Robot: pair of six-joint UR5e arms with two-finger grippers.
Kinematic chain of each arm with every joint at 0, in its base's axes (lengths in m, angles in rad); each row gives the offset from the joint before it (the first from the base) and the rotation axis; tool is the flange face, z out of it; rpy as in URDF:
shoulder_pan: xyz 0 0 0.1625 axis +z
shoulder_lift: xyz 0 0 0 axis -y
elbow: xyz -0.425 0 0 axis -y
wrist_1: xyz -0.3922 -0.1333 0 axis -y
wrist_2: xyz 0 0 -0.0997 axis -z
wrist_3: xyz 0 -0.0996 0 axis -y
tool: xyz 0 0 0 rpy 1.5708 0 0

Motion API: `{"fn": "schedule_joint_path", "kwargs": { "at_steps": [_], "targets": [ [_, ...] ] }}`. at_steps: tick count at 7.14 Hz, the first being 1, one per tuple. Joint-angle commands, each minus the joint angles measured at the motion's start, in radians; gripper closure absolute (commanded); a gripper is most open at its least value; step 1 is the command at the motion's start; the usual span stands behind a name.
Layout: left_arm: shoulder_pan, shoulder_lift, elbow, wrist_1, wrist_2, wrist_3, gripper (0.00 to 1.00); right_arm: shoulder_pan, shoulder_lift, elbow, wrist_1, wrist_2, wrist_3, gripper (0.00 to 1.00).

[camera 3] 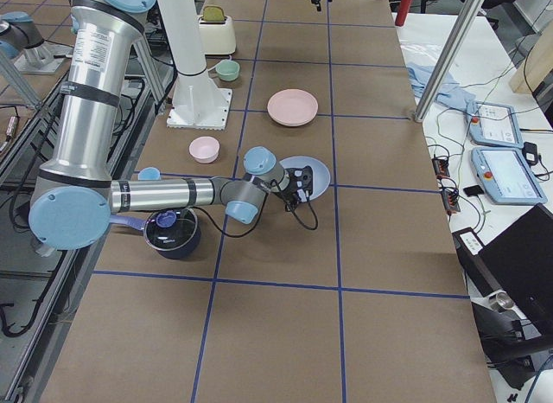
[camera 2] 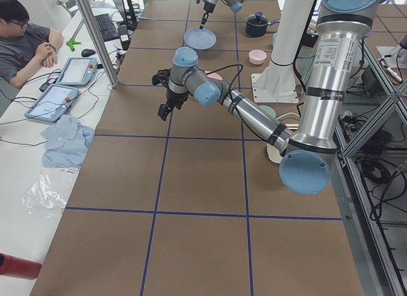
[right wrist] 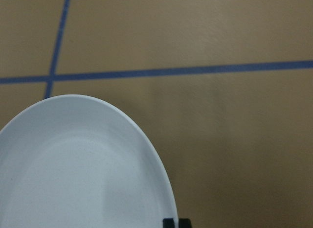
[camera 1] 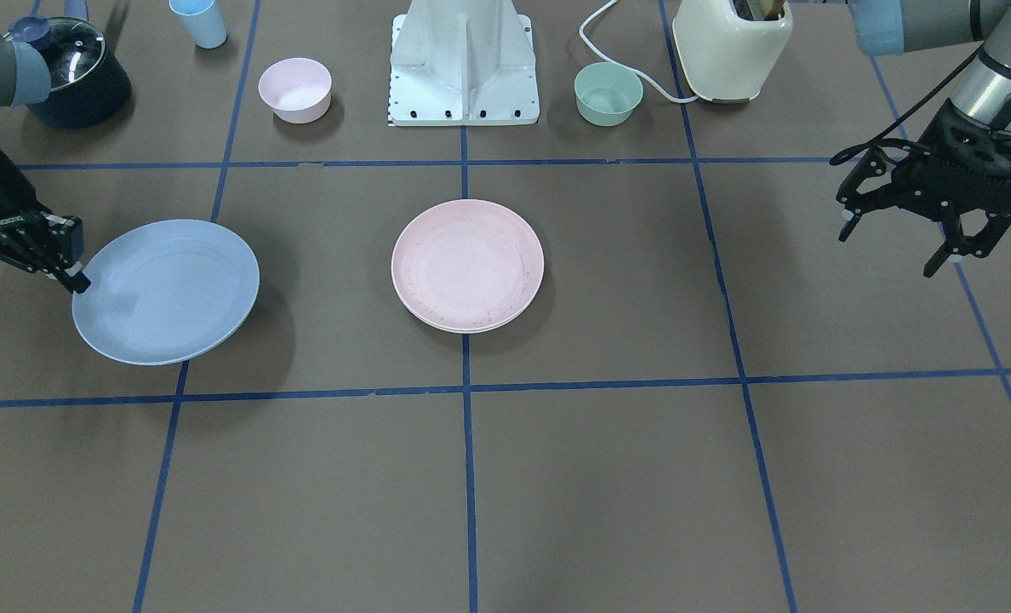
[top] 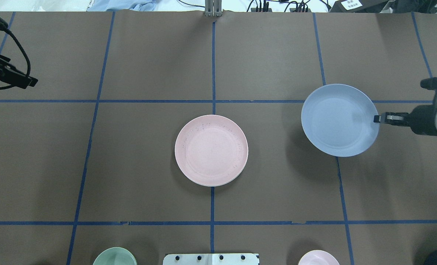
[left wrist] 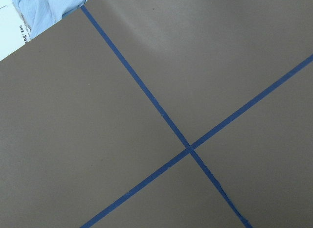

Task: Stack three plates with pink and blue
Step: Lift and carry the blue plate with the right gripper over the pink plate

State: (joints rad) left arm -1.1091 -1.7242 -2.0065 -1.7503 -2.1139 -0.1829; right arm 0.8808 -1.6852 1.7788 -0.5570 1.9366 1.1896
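- The blue plate [camera 1: 165, 291] is lifted off the table, tilted, on the robot's right side.
- The right gripper [camera 1: 76, 279] pinches its rim.
- The pink plate [camera 1: 467, 264] sits mid-table on a cream plate [camera 1: 471, 327], mostly hidden.
- The left gripper [camera 1: 897, 243] hangs open, holding nothing.

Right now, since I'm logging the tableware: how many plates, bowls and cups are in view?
Plates: 3 (blue plate, pink plate, cream-white plate under the pink one)
Bowls: 2 (pink bowl, green bowl)
Cups: 1 (blue cup)
Total: 6
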Motion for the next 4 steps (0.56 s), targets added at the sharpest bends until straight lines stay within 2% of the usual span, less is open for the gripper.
{"fn": "schedule_joint_path", "kwargs": {
  "at_steps": [1,2,4],
  "targets": [
    [0.0,0.0,0.0,0.0,0.0,-0.001,0.0,-0.057,0.181,0.042,-0.123,-0.008,0.129,1.0],
    [0.0,0.002,0.0,-0.001,0.0,-0.001,0.0,-0.1,0.262,0.059,-0.208,-0.025,0.184,1.0],
    [0.002,0.002,0.002,-0.001,0.0,-0.001,0.0,-0.233,0.358,0.163,-0.449,-0.152,0.252,1.0]
  ]
}}
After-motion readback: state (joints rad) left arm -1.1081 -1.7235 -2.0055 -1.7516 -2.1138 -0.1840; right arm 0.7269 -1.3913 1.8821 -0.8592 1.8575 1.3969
